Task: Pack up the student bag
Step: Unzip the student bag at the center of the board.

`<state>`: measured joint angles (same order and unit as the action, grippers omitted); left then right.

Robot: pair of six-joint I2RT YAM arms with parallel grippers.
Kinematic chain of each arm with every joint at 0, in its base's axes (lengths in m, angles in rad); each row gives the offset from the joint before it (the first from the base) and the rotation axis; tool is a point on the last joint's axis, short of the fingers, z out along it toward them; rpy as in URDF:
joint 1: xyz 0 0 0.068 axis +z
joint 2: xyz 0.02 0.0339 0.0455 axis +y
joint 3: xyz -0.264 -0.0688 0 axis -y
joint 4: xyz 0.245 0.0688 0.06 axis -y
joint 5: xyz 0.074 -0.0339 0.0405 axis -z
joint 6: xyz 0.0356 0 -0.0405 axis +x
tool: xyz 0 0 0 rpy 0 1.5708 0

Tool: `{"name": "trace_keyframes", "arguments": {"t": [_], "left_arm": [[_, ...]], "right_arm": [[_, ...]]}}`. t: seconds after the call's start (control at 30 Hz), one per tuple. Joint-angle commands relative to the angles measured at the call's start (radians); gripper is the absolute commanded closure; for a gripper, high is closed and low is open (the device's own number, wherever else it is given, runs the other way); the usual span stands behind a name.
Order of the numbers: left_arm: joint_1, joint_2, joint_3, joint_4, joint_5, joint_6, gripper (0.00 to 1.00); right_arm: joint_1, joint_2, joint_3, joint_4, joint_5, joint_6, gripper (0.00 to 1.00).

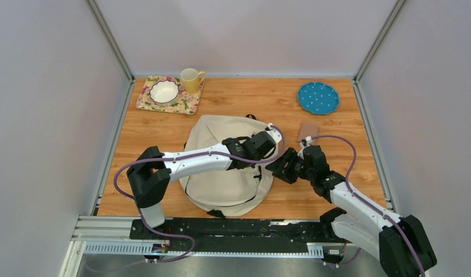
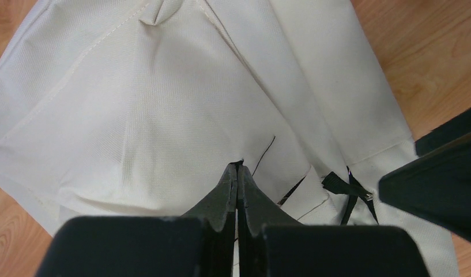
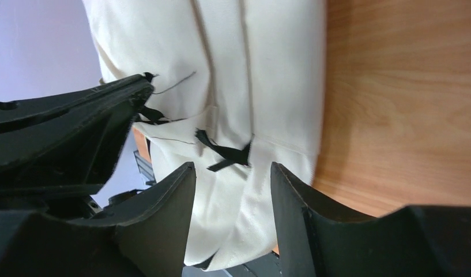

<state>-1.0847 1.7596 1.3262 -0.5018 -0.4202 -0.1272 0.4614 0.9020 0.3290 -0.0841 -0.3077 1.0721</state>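
The student bag (image 1: pixel 221 173) is a large cream fabric backpack lying flat on the wooden table, and it also fills the left wrist view (image 2: pixel 164 104). My left gripper (image 1: pixel 266 154) is over the bag's right side. Its jaws are pressed together (image 2: pixel 237 167), with a small black bit of the bag and a thin black thread at their tips. My right gripper (image 1: pixel 282 166) is open at the bag's right edge. Its fingers straddle the cream fabric (image 3: pixel 233 173) just below a black strap end (image 3: pixel 224 153). The left gripper's fingers also show in the right wrist view (image 3: pixel 77 127).
A floral mat (image 1: pixel 145 99) at the back left holds a white bowl (image 1: pixel 164 90) and a yellow mug (image 1: pixel 191 79). A blue dotted plate (image 1: pixel 318 97) sits at the back right. A small brown flat item (image 1: pixel 308 131) lies just behind the right gripper. Grey walls enclose the table.
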Motion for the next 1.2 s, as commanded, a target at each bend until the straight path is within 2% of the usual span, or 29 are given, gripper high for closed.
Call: {"name": "trace_keyframes", "arguments": {"t": [0.0,0.13,0.27,0.5,0.6,0.67,0.73,0.8,0.83,1.0,1.17], "left_arm": [[0.005,-0.043,-0.002,0.034,0.003,-0.038,1.00],[0.008,-0.049,-0.002,0.032,-0.003,-0.042,1.00],[0.016,-0.058,-0.004,0.029,-0.005,-0.043,1.00],[0.025,-0.075,-0.002,0.022,-0.009,-0.042,1.00],[0.028,-0.077,-0.002,0.017,-0.014,-0.031,1.00],[0.032,-0.081,-0.010,0.019,-0.014,-0.028,1.00],[0.035,-0.088,-0.013,0.022,-0.009,-0.029,1.00],[0.035,-0.091,-0.016,0.023,-0.008,-0.032,1.00],[0.034,-0.092,-0.016,0.022,-0.005,-0.037,1.00],[0.035,-0.097,-0.019,0.025,0.009,-0.045,1.00],[0.037,-0.107,-0.038,0.031,0.014,-0.057,1.00]], "right_arm": [[-0.001,0.115,0.088,0.188,-0.136,-0.078,0.49],[0.013,0.161,0.103,0.262,-0.131,-0.077,0.48],[0.025,0.195,0.140,0.254,-0.131,-0.101,0.49],[0.082,0.100,0.111,0.245,-0.100,-0.080,0.65],[0.091,0.061,0.076,0.207,-0.126,0.018,0.70],[0.100,0.037,0.048,0.213,-0.090,0.022,0.67],[0.099,0.057,0.033,0.185,-0.044,0.011,0.58],[0.099,0.090,0.039,0.217,-0.059,0.006,0.47],[0.100,0.138,0.042,0.260,-0.071,0.011,0.45],[0.100,0.264,0.036,0.470,-0.148,0.075,0.46],[0.100,0.287,0.062,0.492,-0.131,0.077,0.53]]}}
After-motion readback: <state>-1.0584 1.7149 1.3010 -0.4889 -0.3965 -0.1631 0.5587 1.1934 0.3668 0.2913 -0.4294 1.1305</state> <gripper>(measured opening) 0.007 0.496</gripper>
